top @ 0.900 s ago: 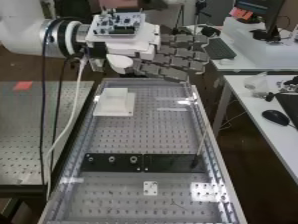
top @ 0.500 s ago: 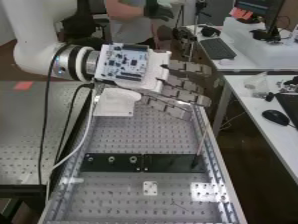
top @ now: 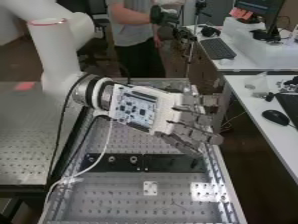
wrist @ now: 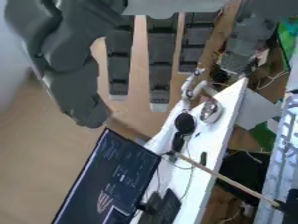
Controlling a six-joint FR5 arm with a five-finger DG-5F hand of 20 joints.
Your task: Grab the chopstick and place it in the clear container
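The hand's (top: 166, 114) straight fingers (wrist: 159, 65) are apart from the chopstick (wrist: 229, 180), whose one end meets a black block (wrist: 291, 201).

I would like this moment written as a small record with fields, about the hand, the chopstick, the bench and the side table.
Hand: above the bench, fingers extended, holding nothing
Hand location: toward the right edge of the bench in the high view; hand
Chopstick: slanting, one end at a dark piece; chopstick, not grasped
On bench: black plates, small white plate
Side table: table with black mouse
Task stage: chopstick not yet picked up
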